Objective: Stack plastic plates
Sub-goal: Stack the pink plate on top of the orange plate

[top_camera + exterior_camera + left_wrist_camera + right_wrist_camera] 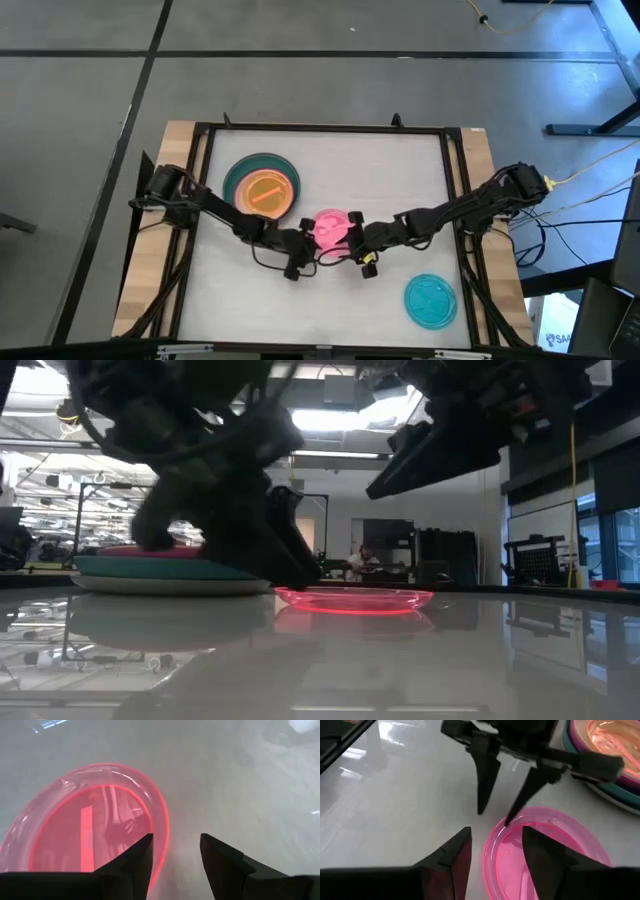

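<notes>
A magenta plate (331, 227) lies flat on the table's middle. My left gripper (305, 238) is open and low at the plate's left edge. In the left wrist view the rim (161, 827) runs between its fingers, one over the plate, one outside. My right gripper (357, 243) is open at the plate's right edge, and the low view shows it raised above the plate (355, 598). A stack of plates (262, 185), orange on top of dark teal, rests just left of the magenta plate. A cyan plate (431, 300) lies near the right corner. My left gripper (494, 817) comes slanting down from the table's left and straddles the magenta plate's rim (512, 820). One fingertip stands at the rim's inner side, the other on the table side. Whether either touches the plate, I cannot tell.
A black frame (320, 128) edges the white table top. The stack (165, 572) sits close behind my left arm. Cables run beside both arms. Bare table lies along the near edge and toward the far right corner. A person (365, 560) sits far off in the room.
</notes>
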Tool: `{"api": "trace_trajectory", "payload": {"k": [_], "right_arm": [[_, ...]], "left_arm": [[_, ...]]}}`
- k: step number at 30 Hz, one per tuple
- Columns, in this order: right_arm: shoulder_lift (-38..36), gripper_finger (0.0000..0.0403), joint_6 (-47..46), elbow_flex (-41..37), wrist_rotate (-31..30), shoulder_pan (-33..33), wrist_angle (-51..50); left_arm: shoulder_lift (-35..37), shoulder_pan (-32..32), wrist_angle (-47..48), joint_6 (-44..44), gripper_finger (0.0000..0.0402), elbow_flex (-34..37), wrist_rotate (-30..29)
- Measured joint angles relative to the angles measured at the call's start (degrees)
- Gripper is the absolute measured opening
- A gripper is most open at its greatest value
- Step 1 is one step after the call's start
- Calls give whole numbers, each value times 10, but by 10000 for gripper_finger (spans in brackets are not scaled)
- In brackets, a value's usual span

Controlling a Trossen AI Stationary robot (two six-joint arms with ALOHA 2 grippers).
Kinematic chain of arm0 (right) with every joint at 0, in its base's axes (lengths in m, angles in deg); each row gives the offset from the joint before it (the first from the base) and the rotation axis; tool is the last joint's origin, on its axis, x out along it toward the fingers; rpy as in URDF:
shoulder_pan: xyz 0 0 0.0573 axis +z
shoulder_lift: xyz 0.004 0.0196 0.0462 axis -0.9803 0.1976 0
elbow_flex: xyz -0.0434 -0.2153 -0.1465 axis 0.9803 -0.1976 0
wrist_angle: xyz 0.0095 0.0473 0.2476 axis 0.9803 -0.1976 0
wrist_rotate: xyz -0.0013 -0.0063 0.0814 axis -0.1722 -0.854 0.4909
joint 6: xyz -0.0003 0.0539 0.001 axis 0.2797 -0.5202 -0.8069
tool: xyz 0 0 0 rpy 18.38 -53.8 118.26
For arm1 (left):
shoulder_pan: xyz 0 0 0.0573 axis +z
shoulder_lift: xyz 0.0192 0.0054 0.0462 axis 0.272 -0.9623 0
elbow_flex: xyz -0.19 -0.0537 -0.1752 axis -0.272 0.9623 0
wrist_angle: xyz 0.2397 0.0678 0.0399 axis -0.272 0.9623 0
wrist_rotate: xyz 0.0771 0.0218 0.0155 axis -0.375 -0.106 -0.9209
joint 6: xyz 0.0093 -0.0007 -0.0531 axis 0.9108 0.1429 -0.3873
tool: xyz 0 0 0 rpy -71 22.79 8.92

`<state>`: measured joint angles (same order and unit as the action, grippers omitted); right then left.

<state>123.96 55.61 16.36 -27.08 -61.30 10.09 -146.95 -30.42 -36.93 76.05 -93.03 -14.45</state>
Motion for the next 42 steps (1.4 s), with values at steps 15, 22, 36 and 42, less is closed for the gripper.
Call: {"api": "trace_trajectory", "payload": {"k": [15,22,36,42], "right_arm": [[2,166,5,-31,-29,-1,109],[2,166,13,-31,-36,0,131],[1,166,97,-31,-180,62,174],[0,166,105,-31,-230,67,164]], "left_arm": [[-21,28,22,-26,29,-6,7],[-15,27,25,-13,12,-6,-8],[150,-28,97,-13,13,42,-136],[272,-34,97,-59,13,123,-207]]}}
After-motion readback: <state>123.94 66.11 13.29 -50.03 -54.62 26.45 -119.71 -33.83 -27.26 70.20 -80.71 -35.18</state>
